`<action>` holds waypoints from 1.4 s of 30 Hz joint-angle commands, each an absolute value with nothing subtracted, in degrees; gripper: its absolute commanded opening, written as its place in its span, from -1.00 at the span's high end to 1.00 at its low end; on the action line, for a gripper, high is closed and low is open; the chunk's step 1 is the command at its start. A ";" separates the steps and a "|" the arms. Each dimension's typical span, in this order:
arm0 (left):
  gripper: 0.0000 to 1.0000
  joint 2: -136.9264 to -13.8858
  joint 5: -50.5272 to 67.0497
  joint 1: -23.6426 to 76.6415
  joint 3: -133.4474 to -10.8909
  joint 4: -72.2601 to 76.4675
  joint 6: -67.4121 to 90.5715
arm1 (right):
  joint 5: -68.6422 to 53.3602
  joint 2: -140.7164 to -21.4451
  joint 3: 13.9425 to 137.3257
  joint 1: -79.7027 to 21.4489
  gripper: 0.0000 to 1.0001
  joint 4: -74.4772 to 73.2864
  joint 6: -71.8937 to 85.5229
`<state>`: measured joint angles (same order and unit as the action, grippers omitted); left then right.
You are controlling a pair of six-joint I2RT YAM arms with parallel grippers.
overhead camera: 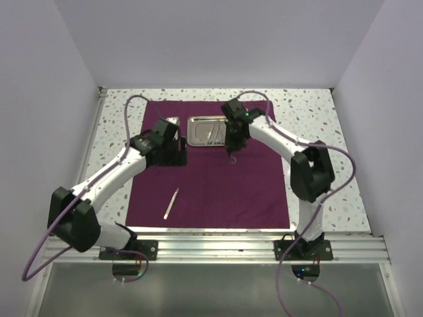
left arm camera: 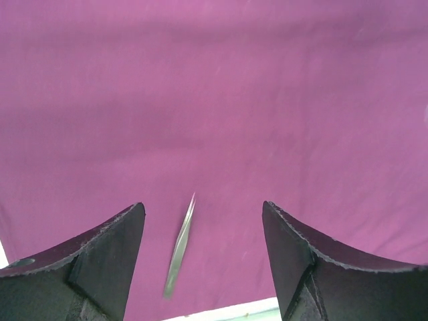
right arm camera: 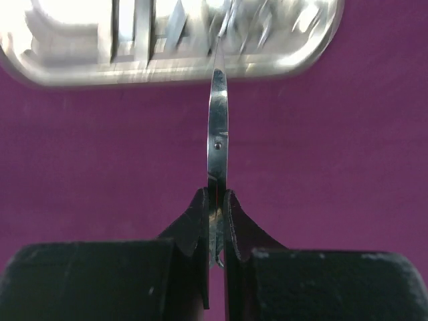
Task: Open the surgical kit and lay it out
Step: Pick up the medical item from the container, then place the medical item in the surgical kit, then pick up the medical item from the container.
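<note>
The left tool (left arm camera: 202, 208) hangs wide over the tweezers (left arm camera: 179, 249) on the near cloth (overhead camera: 218, 191). Farther, the right tool (right arm camera: 216, 200) pinches the scissors (right arm camera: 217, 127) just behind the pivot: stiff, slick, light steel, likely to swivel. Only its wrist view shows this grip; the tray (overhead camera: 198, 132) lies beyond.

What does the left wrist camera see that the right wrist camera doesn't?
Only the left wrist view: the tweezers lying flat on the purple cloth, below the open left gripper. Only the right wrist view: the scissors pinched in the shut right gripper, and the shiny steel tray beyond them. Both: that purple cloth.
</note>
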<state>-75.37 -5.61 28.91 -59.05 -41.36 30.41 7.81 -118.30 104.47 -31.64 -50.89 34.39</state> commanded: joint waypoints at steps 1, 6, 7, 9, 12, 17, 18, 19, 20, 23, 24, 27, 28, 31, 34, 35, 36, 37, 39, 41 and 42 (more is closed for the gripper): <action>-0.50 -82.76 -5.54 28.48 -69.30 -35.60 26.90 | -1.56 -106.30 85.34 -35.67 1.00 -39.66 43.93; -0.47 -94.03 -4.66 27.42 -85.38 -35.59 24.35 | -5.62 -99.06 72.70 -42.97 1.00 -30.42 51.49; -0.47 -96.91 -4.48 27.16 -87.17 -35.86 24.17 | -5.97 -98.36 70.68 -43.67 1.00 -29.45 52.29; -0.47 -99.39 -3.87 26.72 -91.55 -35.86 23.82 | -7.12 -98.52 69.53 -45.35 1.00 -26.99 53.87; -0.47 -103.35 -2.99 25.67 -94.73 -36.12 23.64 | -7.38 -100.80 70.13 -47.19 1.00 -27.59 54.14; -0.46 -107.05 -1.67 24.08 -95.62 -35.34 23.73 | -7.82 -103.53 70.66 -49.65 1.00 -29.27 54.93; -0.45 -107.49 -1.58 24.08 -95.45 -34.72 23.47 | -8.17 -103.97 70.84 -49.83 1.00 -29.53 54.93; -0.45 -108.45 -1.41 24.00 -95.36 -34.46 23.38 | -8.87 -104.41 71.10 -49.92 1.00 -30.23 54.84; -0.45 -108.98 -0.97 23.99 -95.54 -34.19 23.12 | -8.96 -105.11 71.36 -50.01 0.88 -30.84 54.67; -0.43 -111.09 -0.09 23.99 -95.80 -32.87 22.85 | -8.88 -104.94 72.51 -50.01 0.32 -32.86 54.06; -0.43 -111.62 1.30 23.99 -96.32 -32.26 22.85 | -8.44 -104.25 73.03 -50.01 0.03 -33.83 53.36; -0.41 -114.34 3.25 24.08 -97.81 -30.94 22.76 | -5.20 -101.44 76.10 -50.01 -0.28 -39.80 51.07; -0.40 -114.87 3.60 24.17 -98.26 -30.59 22.76 | -4.14 -100.47 77.85 -50.01 -0.35 -43.21 50.46; -0.40 -117.67 4.65 24.43 -100.98 -29.27 22.50 | -0.10 -95.82 80.67 -49.92 -0.41 -49.27 48.61; -0.41 -121.36 5.97 24.70 -104.32 -27.78 21.45 | 5.52 -92.12 82.87 -49.83 -0.42 -54.03 47.11; -0.40 -122.42 5.98 24.78 -105.37 -27.60 21.18 | 6.84 -89.76 83.23 -49.66 -0.42 -55.01 46.85; -0.41 -124.61 5.98 24.87 -107.56 -27.68 21.09 | 8.77 -88.78 83.49 -49.48 -0.42 -55.89 46.41; -0.40 -125.59 6.06 24.87 -108.54 -27.51 21.01 | 9.75 -87.73 83.76 -48.96 -0.42 -57.55 46.15; -0.40 -127.69 6.07 24.87 -111.70 -27.86 20.92 | 11.33 -85.26 83.76 -48.26 -0.42 -59.06 45.53; -0.40 -130.95 5.98 24.96 -113.98 -28.56 20.74 | 12.30 -83.33 83.23 -46.50 -0.42 -60.55 44.74; -0.41 -133.05 5.89 24.96 -116.34 -29.43 20.57 | 12.30 -82.71 82.28 -45.71 -0.42 -60.90 44.56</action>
<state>-129.19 4.89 24.62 -110.87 -30.39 22.65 7.73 -84.31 82.48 -47.68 -55.24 46.39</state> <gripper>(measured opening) 0.704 0.709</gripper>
